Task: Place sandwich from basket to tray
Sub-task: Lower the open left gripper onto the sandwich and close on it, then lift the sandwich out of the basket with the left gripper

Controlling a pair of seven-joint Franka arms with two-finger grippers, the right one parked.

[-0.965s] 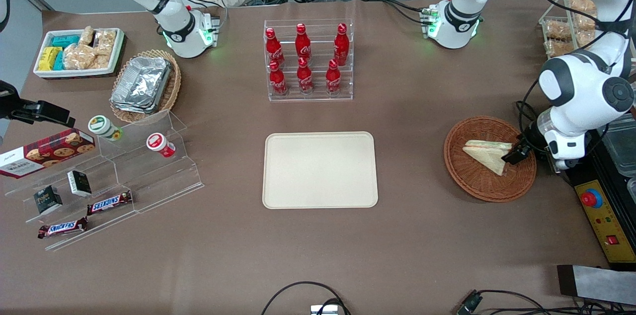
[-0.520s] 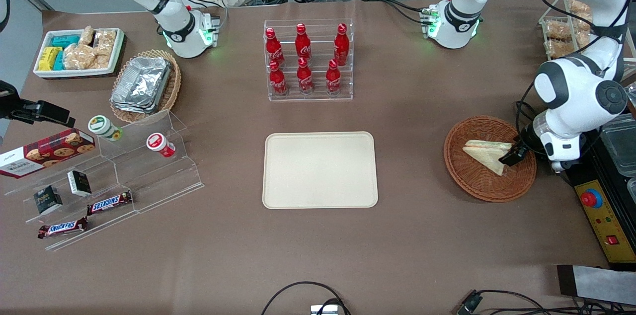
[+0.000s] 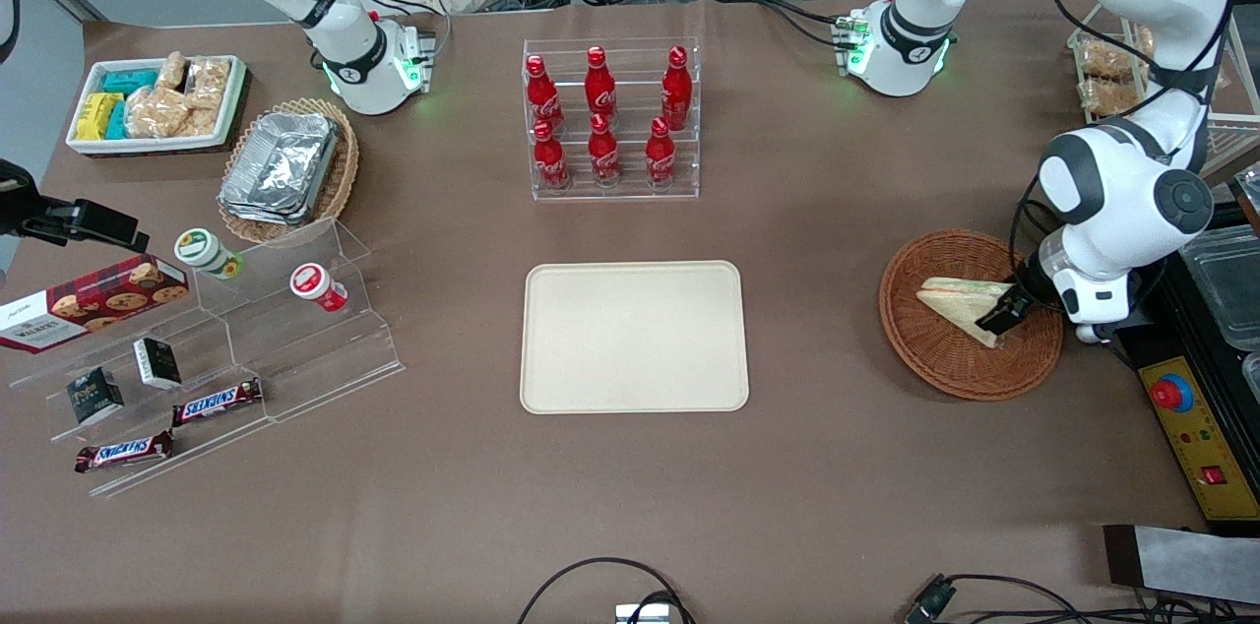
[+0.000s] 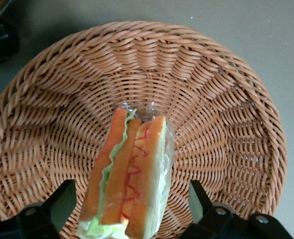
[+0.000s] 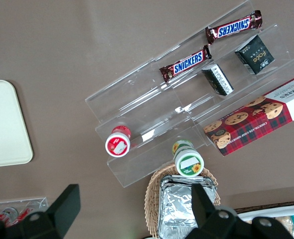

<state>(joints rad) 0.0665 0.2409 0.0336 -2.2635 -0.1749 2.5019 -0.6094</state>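
Fingers (image 4: 62, 196) of the left gripper (image 3: 996, 317) stand wide apart, one on each side of the wrapped sandwich (image 4: 129, 174), not visibly touching it. That sandwich lies inside the round dark wicker basket (image 3: 935, 363). Well apart, toward the parked arm's end, sits the cream tray (image 3: 633, 337), bare.

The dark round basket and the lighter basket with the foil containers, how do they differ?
The dark-brown basket is round and holds the wrapped sandwich; the lighter oval basket holds stacked foil containers. The dark basket lies toward the working arm's end of the table, with the hand open around the sandwich's end in it; the oval one lies toward the parked arm's end, farther from the front camera. Both are shallow woven wicker.
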